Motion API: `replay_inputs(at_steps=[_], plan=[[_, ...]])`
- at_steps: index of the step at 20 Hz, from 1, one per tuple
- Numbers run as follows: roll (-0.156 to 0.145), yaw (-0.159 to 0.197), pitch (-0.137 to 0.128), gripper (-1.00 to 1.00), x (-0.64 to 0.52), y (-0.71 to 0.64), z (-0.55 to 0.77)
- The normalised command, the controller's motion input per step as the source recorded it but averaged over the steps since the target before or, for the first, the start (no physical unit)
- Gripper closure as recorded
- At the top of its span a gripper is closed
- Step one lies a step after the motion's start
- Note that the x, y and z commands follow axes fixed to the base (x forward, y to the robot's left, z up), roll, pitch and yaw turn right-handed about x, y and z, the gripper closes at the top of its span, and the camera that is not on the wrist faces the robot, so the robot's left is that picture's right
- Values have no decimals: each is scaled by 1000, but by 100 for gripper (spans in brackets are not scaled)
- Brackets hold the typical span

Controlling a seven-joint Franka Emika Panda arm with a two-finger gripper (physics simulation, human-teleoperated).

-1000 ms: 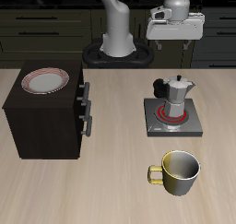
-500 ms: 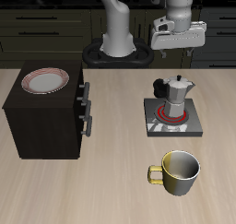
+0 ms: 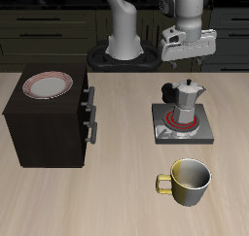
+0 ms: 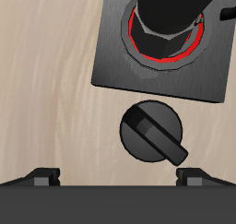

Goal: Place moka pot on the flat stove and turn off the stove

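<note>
Below the gripper (image 3: 188, 55), fingers spread and holding nothing, open air reaches 1 moka pot (image 3: 185, 99) on 1 flat stove (image 3: 202, 133); 1 mug (image 3: 188, 182) sits beyond.

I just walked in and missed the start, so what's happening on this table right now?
A robot arm is working at a stove setup. The moka pot already sits on the flat stove, over the burner, whose rings glow red, so the stove looks on. The pincer hangs in the air above and behind the pot, holding nothing. The wrist view looks down on the black knob, untouched so far. A yellowish-green mug stands nearer the front edge, and a dark cabinet carries a plate.
</note>
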Motion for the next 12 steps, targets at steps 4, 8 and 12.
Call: replay_inputs(at_steps=[4, 8, 12], plan=[[-75, 55, 31, -100, 72, -385, -134], [-26, 104, 18, -100, -6, -253, -197], [10, 59, 17, -100, 18, -19, -39]])
